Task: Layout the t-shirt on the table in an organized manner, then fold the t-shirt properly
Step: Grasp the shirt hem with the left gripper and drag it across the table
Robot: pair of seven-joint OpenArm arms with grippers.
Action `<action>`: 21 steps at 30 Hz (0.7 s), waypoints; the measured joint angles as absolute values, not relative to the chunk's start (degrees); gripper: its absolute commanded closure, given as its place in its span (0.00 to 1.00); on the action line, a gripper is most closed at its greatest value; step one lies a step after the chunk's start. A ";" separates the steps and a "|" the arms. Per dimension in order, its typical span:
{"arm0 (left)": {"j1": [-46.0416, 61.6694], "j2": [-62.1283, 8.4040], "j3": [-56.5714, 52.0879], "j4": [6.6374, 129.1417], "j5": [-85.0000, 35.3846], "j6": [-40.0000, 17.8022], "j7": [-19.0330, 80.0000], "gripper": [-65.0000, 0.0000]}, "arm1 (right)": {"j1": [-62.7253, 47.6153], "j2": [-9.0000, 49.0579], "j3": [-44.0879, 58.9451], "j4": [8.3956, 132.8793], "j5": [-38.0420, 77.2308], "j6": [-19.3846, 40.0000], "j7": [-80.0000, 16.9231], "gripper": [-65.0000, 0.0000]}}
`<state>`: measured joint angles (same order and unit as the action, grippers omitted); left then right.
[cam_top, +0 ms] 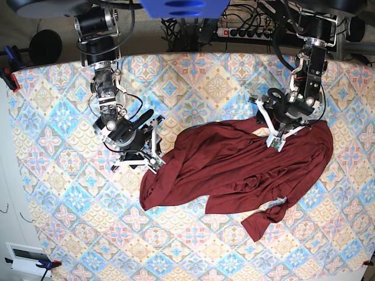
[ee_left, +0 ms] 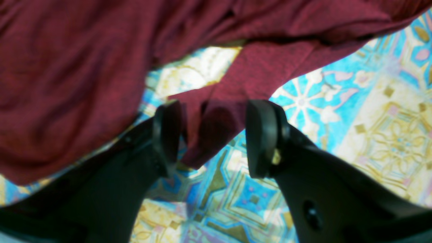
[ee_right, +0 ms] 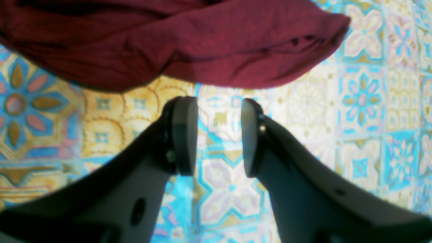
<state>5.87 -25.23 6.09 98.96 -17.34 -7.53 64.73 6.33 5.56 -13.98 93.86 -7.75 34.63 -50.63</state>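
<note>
The dark maroon t-shirt (cam_top: 234, 164) lies crumpled and spread across the middle right of the table (cam_top: 58, 175), one sleeve trailing toward the front. My left gripper (cam_top: 274, 142) sits at the shirt's back edge. In the left wrist view the left gripper (ee_left: 216, 135) is open; a loose strip of the t-shirt (ee_left: 219, 111) lies between the fingers without being pinched. My right gripper (cam_top: 157, 161) hovers at the shirt's left edge. Its wrist view shows the right gripper (ee_right: 217, 135) open over bare cloth, with the t-shirt (ee_right: 189, 44) just beyond the fingertips.
A power strip (cam_top: 246, 32) and cables lie behind the table's back edge. A clamp (cam_top: 9, 76) grips the left edge, and a white box (cam_top: 23, 254) sits off the front-left corner. Patterned cloth shows bare left of and in front of the shirt.
</note>
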 measured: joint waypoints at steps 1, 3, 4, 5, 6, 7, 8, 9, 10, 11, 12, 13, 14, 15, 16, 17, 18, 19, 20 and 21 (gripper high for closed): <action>5.87 -25.36 6.24 98.17 -17.06 -7.27 64.79 0.53 | 6.31 5.65 -13.98 93.86 -7.75 34.72 -50.68 0.68; 6.07 -26.24 8.49 97.80 -15.42 -6.92 65.25 0.53 | 6.33 5.72 -13.98 93.86 -7.86 34.65 -50.61 0.68; 5.82 -26.44 10.00 97.76 -15.42 -6.94 65.28 0.53 | 6.33 5.72 -13.98 93.89 -7.92 34.70 -50.63 0.68; 5.48 -26.52 11.88 97.71 -15.42 -7.11 65.25 0.54 | 6.33 5.56 -13.98 93.86 -7.92 34.68 -50.54 0.68; 4.93 -26.39 13.91 97.41 -15.51 -7.18 64.93 0.57 | 6.31 5.39 -14.00 93.89 -7.90 34.72 -50.61 0.68; 4.58 -25.96 15.70 96.90 -16.19 -7.42 64.60 0.61 | 6.26 5.41 -14.00 93.89 -7.88 34.72 -50.59 0.68; 4.40 -25.85 17.08 96.57 -15.94 -7.33 63.79 0.68 | 6.22 5.43 -14.00 94.06 -7.73 34.70 -50.63 0.68; 4.25 -25.85 17.61 96.36 -16.14 -7.31 63.53 0.76 | 6.15 5.50 -13.96 94.56 -7.77 34.68 -50.68 0.68; 4.25 -25.96 18.02 96.14 -16.14 -7.33 62.70 0.84 | 6.11 5.58 -13.93 95.13 -8.03 34.70 -50.72 0.68; 4.25 -26.09 18.41 96.12 -16.14 -7.27 62.00 0.96 | 6.02 5.74 -13.93 95.72 -7.92 34.68 -50.61 0.68; 4.23 -26.02 19.22 96.23 -15.35 -6.61 61.65 1.00 | 5.78 5.72 -13.80 96.07 -7.94 34.65 -50.61 0.68; 4.03 -25.19 20.05 96.29 -15.03 -6.68 61.76 1.00 | 5.45 5.69 -13.28 96.12 -7.88 34.68 -50.50 0.68; 3.95 -24.62 20.69 96.36 -14.96 -6.66 61.95 1.00 | 4.67 5.34 -12.45 96.31 -7.60 34.63 -50.30 0.68; 3.86 -24.12 20.95 97.03 -14.98 -6.63 62.15 1.00 | 3.62 5.30 -11.55 96.71 -7.51 34.81 -50.46 0.68; 3.99 -23.62 21.69 98.06 -15.22 -6.76 62.48 1.00 | 2.61 5.28 -10.50 97.12 -7.51 34.94 -50.72 0.68; 4.23 -22.92 22.61 99.68 -15.46 -7.20 63.33 1.00 | 1.78 5.28 -9.28 97.62 -7.66 34.85 -50.98 0.68; 4.73 -21.82 23.75 101.58 -15.57 -7.57 64.10 1.00 | 0.99 5.28 -7.99 98.24 -7.70 34.83 -51.24 0.68; 5.15 -20.23 24.75 103.35 -17.41 -8.80 64.03 1.00 | 0.23 5.30 -6.63 99.22 -7.81 34.68 -51.29 0.68; 5.28 -18.17 25.04 104.51 -19.25 -10.96 63.90 1.00 | -0.38 5.43 -5.56 100.27 -7.79 34.63 -51.24 0.68; 5.28 -16.49 25.04 105.58 -20.01 -12.10 63.55 1.00 | -1.08 5.61 -4.58 101.21 -7.70 34.70 -51.00 0.68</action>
<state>5.28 -16.49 25.04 105.58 -20.01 -12.10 63.55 -1.08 5.61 -4.58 101.21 -7.70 34.70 -51.00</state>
